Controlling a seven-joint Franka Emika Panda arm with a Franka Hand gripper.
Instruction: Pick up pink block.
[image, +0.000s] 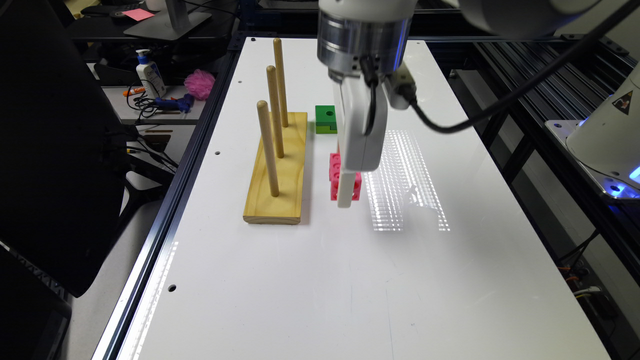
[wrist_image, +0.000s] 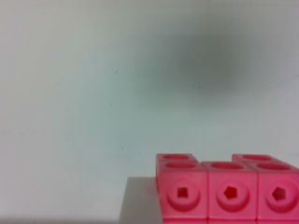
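Peg board (image: 280, 185) close beside pink block (image: 334, 172); green cube (image: 325, 119) behind; opposite side open.

The pink block (image: 334, 167) is bright pink plastic, made of small joined cubes. In the wrist view the pink block (wrist_image: 229, 191) shows three cubes side by side, each front face carrying a round recess with a small angular hole in its middle; the top faces have round openings too, and the top outline is stepped, with a dip above the middle cube. It is held above the white bench (image: 310, 280), partly hidden by the white claw (image: 347, 192) in front of it.
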